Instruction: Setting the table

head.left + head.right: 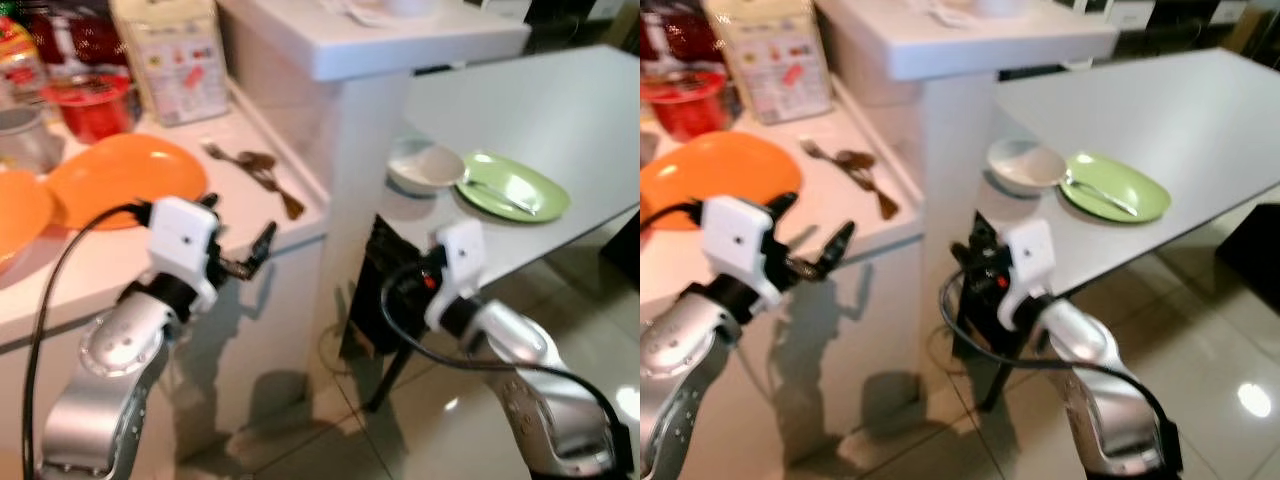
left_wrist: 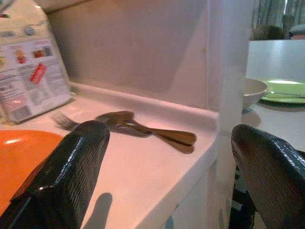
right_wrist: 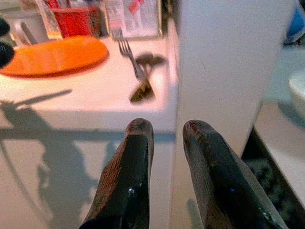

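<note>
1. Fork and spoon (image 1: 252, 168) are lying on the white bench (image 1: 250, 215), centre-left of the left eye frame, just right of the orange plate (image 1: 125, 180).
2. Their handles are running diagonally, tines toward the upper left and handle tips toward the lower right near the bench's edge.
3. Left hand (image 1: 243, 258) is hovering just below that edge, fingers spread wide and holding nothing, with the cutlery lying up and slightly right of it.
4. Right hand (image 3: 164, 157) is hanging low near the cabinet's side, fingers nearly pressed together, empty.
5. Green plate (image 1: 512, 187) and white bowl (image 1: 425, 166) are sitting on the grey table, centre-right.
6. Judgement: the left hand is nearer, so the pick falls to it.
</note>
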You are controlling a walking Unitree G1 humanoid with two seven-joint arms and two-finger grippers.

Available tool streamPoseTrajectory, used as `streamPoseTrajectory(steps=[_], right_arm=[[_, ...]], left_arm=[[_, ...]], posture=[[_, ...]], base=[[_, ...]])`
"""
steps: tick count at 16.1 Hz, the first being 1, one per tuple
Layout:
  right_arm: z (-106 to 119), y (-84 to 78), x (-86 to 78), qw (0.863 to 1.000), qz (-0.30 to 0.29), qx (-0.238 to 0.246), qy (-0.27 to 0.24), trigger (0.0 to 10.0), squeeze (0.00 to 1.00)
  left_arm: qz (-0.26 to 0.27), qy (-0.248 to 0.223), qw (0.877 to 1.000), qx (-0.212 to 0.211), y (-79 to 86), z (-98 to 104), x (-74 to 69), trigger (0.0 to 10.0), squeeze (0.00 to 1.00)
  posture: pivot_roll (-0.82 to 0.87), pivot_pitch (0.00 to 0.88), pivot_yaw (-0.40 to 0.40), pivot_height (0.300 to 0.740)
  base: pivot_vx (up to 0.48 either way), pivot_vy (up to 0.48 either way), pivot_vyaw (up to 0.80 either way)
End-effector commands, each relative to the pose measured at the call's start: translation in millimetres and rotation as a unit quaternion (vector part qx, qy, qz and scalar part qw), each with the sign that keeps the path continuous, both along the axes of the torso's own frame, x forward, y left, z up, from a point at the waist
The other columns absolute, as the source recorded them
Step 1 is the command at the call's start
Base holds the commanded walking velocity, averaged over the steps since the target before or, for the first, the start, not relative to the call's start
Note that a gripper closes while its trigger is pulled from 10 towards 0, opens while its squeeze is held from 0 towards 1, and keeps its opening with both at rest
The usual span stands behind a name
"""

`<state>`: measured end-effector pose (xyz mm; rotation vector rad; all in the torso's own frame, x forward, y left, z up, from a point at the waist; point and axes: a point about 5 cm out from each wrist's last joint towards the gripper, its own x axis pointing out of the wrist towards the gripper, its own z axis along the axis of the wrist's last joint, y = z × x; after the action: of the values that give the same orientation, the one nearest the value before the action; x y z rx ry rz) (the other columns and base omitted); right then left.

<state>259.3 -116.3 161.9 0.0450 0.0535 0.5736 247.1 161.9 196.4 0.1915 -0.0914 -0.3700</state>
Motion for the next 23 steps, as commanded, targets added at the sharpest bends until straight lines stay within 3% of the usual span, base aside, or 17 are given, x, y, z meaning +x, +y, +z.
streamPoseTrajectory(steps=[1, 3, 7, 10, 18, 23], right_arm=[[-3, -6.8, 2.6, 1.000, -0.021, -0.016, 0.001, 10.0, 0.00], [-3, -5.2, 6.6, 0.999, -0.033, -0.039, -0.011, 10.0, 0.00], [0, -3.4, 13.5, 0.998, -0.052, -0.041, -0.024, 10.0, 0.00], [0, 0.7, 13.9, 0.998, -0.038, -0.032, -0.026, 10.0, 0.00], [1, 5.8, 11.1, 0.998, 0.008, -0.040, -0.039, 10.0, 0.00], [4, -0.8, 9.7, 0.999, -0.002, -0.010, -0.040, 10.0, 0.00]], left_arm=[[-0.004, 0.004, 1.000, -0.001, -3.7, -1, 1.2, 10.0, 0.00], [0.009, -0.014, 1.000, 0.009, -5.2, 2, 3.8, 10.0, 0.00], [0.047, -0.029, 0.998, 0.011, -11.5, 3, 14.4, 10.0, 0.00], [0.044, -0.043, 0.998, -0.003, -16.0, 8, 16.8, 10.0, 0.00], [0.038, -0.052, 0.998, 0.005, -14.2, 11, 16.3, 10.0, 0.00], [0.034, -0.049, 0.998, 0.022, -13.9, 9, 16.3, 10.0, 0.00]], posture=[[0.04, 0.000, -0.047, 0.740], [0.05, 0.000, -0.050, 0.740], [0.05, 0.000, -0.057, 0.740], [0.05, 0.000, -0.056, 0.740], [0.06, 0.000, -0.056, 0.740], [0.05, 0.000, -0.050, 0.740]], base=[[0.000, 0.000, 0.00], [0.000, 0.000, 0.00], [0.000, 0.000, 0.00], [0.000, 0.000, 0.68], [0.353, 0.000, 0.76], [0.000, 0.000, 0.00]])
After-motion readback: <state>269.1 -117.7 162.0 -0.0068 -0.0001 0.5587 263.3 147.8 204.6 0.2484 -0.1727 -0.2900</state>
